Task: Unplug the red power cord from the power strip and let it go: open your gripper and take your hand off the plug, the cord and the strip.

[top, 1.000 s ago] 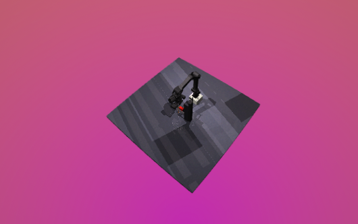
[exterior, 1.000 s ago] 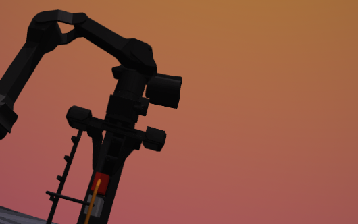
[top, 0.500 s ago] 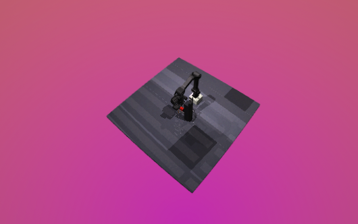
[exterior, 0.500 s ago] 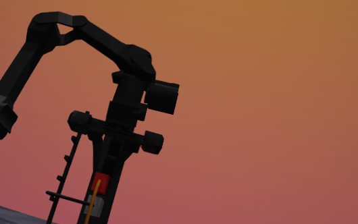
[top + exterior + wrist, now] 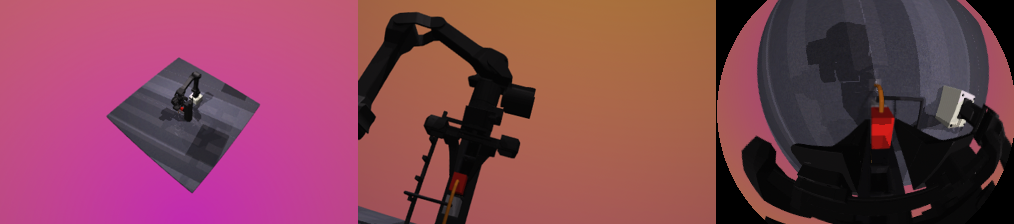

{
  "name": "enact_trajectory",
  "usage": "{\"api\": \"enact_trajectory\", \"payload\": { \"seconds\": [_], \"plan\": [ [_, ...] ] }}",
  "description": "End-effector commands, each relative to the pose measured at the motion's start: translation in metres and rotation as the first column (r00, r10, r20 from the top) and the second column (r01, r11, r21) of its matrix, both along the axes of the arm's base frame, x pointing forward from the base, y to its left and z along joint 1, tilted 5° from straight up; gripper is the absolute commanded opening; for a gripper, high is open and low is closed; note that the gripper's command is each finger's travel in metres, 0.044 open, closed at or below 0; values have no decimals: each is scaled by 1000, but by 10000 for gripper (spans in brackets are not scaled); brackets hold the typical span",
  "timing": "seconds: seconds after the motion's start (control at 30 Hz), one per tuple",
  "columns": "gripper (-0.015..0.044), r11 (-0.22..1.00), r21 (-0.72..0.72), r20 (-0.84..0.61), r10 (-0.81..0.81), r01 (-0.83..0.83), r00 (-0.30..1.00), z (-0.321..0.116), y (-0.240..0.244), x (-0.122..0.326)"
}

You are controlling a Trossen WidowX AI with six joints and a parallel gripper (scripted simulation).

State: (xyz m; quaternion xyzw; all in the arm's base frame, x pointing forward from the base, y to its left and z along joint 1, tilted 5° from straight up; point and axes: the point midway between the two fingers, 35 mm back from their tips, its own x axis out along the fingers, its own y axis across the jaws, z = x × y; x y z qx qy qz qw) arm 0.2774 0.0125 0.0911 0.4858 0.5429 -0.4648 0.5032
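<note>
The red plug [image 5: 182, 108] [image 5: 459, 187] [image 5: 882, 131] sits at the dark upright power strip [image 5: 188, 114] [image 5: 467, 202] [image 5: 880, 174]. Its orange-looking cord [image 5: 448, 210] [image 5: 881, 99] leaves the plug's outer face and runs downward. My gripper [image 5: 460, 176] [image 5: 881, 123] is partly open, with one finger on each side of the red plug. In the wrist view only very narrow gaps show between the fingers and the plug's sides; whether they touch is hard to tell. The plug's contact with its socket is hidden.
A grey plug [image 5: 454, 208] sits directly below the red one on the strip. A thin dark rail with pegs [image 5: 427, 162] stands beside the strip, joined by a crossbar [image 5: 427, 198]. A pale block [image 5: 196, 98] [image 5: 947, 107] is at the arm's base.
</note>
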Motion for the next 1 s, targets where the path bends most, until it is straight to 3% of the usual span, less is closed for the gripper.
{"api": "enact_trajectory", "payload": {
  "seconds": [0.0,0.13,0.4,0.97],
  "plan": [
    [160,1000,6,-1,-5,5,1000,-3,1,0],
    [55,1000,0,-1,0,0,1000,-1,0,0],
    [2,1000,0,-1,0,0,1000,-1,0,0],
    [0,1000,-1,0,-1,1,1000,-2,-23,4]
  ]
}}
